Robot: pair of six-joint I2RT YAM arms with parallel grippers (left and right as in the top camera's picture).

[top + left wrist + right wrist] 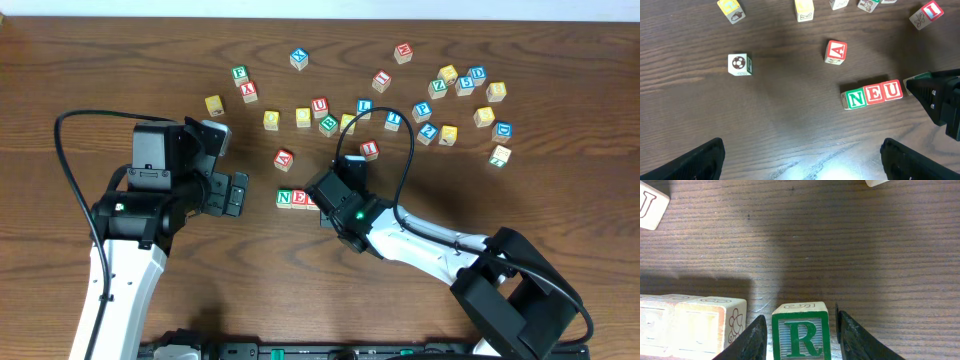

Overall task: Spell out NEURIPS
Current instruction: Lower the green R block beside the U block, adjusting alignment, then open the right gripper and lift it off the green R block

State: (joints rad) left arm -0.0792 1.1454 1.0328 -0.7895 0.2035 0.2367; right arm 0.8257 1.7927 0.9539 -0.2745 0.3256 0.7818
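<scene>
Your right gripper [799, 332] straddles the green R cube [801, 330], jaws parted, with a slim gap on each side. Just beside it, not touching, stands the N-E-U row [872, 94]. Farther off lies the red I cube [931, 11]. Your left gripper [800, 157] hangs spread wide, holding nothing.

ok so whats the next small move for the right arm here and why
Probably lift the right end effector straight up. The R cube sits on the table beside the U cube, and the jaws stand slightly off both its sides, so it looks released. One finger stands between R and U, so a sideways move could knock either.
</scene>
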